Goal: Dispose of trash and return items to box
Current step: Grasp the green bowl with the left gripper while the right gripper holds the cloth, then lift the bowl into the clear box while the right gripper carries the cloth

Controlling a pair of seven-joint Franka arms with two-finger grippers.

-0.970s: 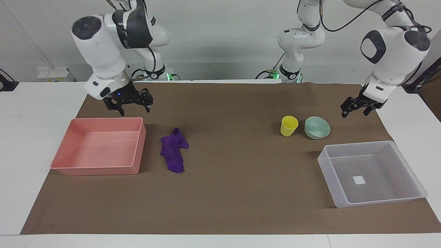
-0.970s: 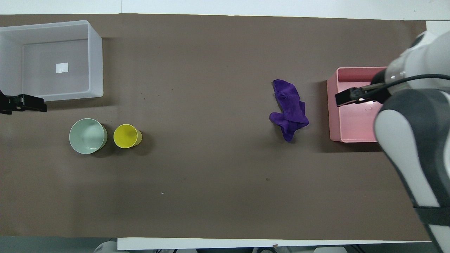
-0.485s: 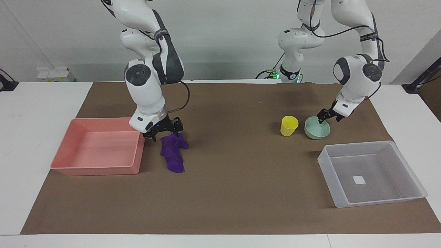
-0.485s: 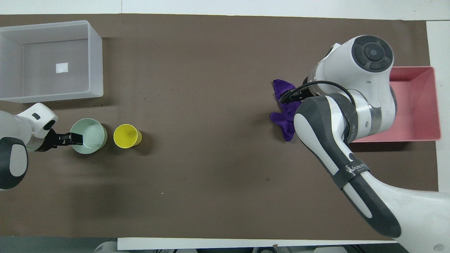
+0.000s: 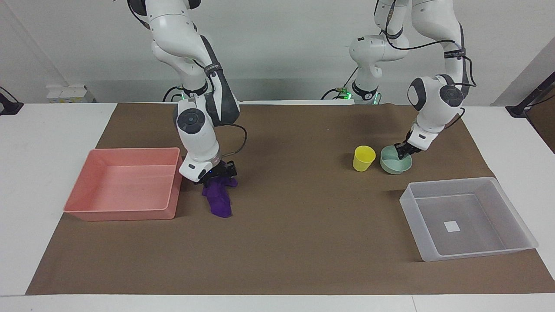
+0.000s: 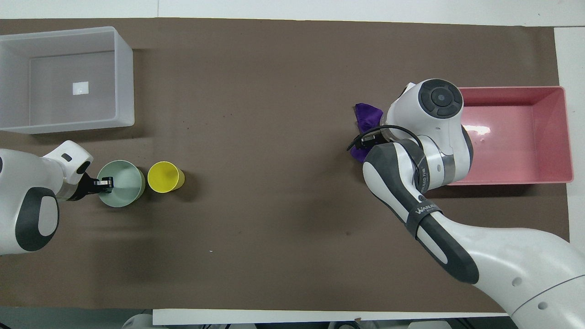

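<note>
White blank label (image 5: 452, 226) on box (image 5: 511, 203) floor; right gripper (image 5: 218, 172) on rag (image 5: 219, 200), left gripper (image 5: 403, 150) at bowl (image 5: 392, 166) rim, grips unclear.

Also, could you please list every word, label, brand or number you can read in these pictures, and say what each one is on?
"WANLIEE", or close to it, only partly legible: white lettering on the dark band of the right arm in the overhead view.
Unreadable small white lettering: the dark band on the left arm in the facing view.
Blank as far as can be seen: the white square label on the floor of the clear box.
</note>
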